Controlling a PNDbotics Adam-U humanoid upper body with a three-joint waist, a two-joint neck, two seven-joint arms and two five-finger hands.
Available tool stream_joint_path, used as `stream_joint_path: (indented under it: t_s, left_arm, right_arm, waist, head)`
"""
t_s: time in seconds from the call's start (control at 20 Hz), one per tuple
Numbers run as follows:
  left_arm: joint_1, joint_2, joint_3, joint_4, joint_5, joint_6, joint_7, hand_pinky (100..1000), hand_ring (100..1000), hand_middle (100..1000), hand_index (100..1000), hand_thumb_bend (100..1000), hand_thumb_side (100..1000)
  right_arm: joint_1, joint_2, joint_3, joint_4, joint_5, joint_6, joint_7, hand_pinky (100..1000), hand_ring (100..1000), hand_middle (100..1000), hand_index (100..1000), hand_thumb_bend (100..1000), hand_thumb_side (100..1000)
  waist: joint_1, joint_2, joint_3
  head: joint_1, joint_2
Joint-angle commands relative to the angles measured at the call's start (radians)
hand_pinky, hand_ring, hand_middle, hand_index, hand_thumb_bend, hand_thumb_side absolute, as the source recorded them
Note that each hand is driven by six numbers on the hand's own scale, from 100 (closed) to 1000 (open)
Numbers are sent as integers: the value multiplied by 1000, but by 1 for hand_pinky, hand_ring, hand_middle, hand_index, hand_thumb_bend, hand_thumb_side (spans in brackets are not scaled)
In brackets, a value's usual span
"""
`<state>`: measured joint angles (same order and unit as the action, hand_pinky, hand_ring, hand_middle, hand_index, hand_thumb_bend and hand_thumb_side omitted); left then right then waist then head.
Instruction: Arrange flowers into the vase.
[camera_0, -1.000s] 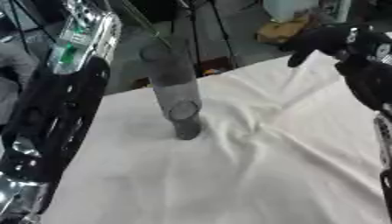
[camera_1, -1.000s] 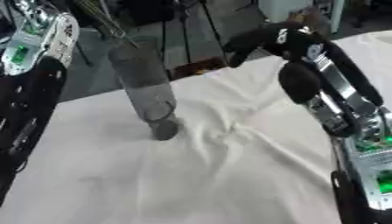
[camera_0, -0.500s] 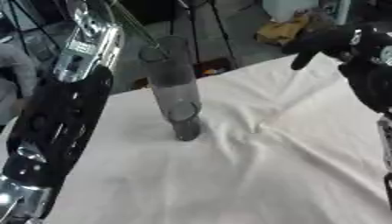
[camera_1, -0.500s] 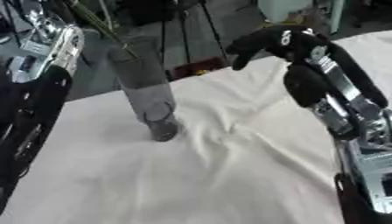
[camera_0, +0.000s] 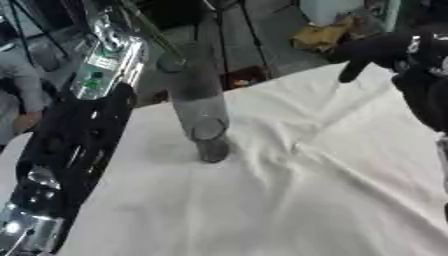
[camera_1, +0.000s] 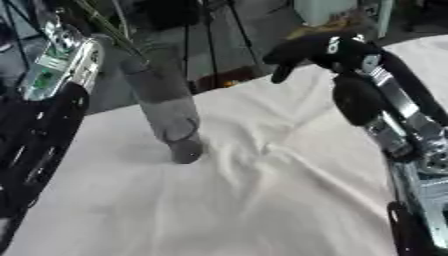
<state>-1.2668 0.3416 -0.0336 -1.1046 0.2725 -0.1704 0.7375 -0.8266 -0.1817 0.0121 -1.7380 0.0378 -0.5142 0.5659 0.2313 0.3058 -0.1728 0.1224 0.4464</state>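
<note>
Standing on white cloth (camera_0: 289, 200), vase (camera_0: 199, 117) holds stem (camera_1: 109, 27).

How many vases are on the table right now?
1. The vase stands on the white cloth toward the table's far left, with a green stem rising from its mouth.

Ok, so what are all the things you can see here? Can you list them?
vase: one, clear glass, tall, standing upright on the cloth, left of middle
flower stem: one, thin and green, sticking out of the vase's top toward the upper left
tablecloth: one, white, wrinkled, covering the table
left arm: one, black and silver, along the left edge; its hand is out of view
right hand: one, black, raised at the table's far edge, fingers curled, holding nothing
</note>
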Motion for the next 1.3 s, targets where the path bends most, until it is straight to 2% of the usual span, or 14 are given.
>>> stream_joint_path:
  t_s: [0.05,0.4,0.55,0.75,1.0,1.3]
  left_arm:
    - [-26,22,-2,8,-9,0,-2,100,100,100,105,100,832]
    - [-32,21,-9,43,-30,29,-12,100,100,100,115,100,823]
    - [-31,17,-14,50,-49,46,-27,100,100,100,170,100,868]
    - [-30,14,-16,57,-70,60,-49,100,100,100,168,100,892]
    - [-32,11,-20,63,-89,81,-77,100,100,162,196,100,917]
    - [-31,20,-22,77,-137,123,-104,100,100,170,198,100,894]
  right_arm:
    - [-16,-16,-7,-11,-8,3,1,767,762,569,827,278,1000]
    - [-7,-24,-14,-10,-14,11,2,768,761,564,827,271,1000]
    - [-7,-28,-16,-9,-19,14,4,768,761,564,828,283,1000]
    - [-7,-31,-18,-7,-23,15,5,768,761,563,828,283,1000]
    - [-6,-32,-20,-9,-26,17,2,768,761,563,828,281,1000]
    - [-1,-38,-25,-10,-29,21,-2,769,761,561,829,280,1000]
  waist:
    - [-7,-18,0]
    - [-5,-16,-1]
    - [-5,-14,-2]
    - [-5,-13,-3]
    - [-5,-11,-4]
    - [-5,-11,-3]
  head:
    - [7,-17]
    - [9,-17]
    - [7,-16]
    - [4,-17]
    - [5,-20]
    - [8,-1]
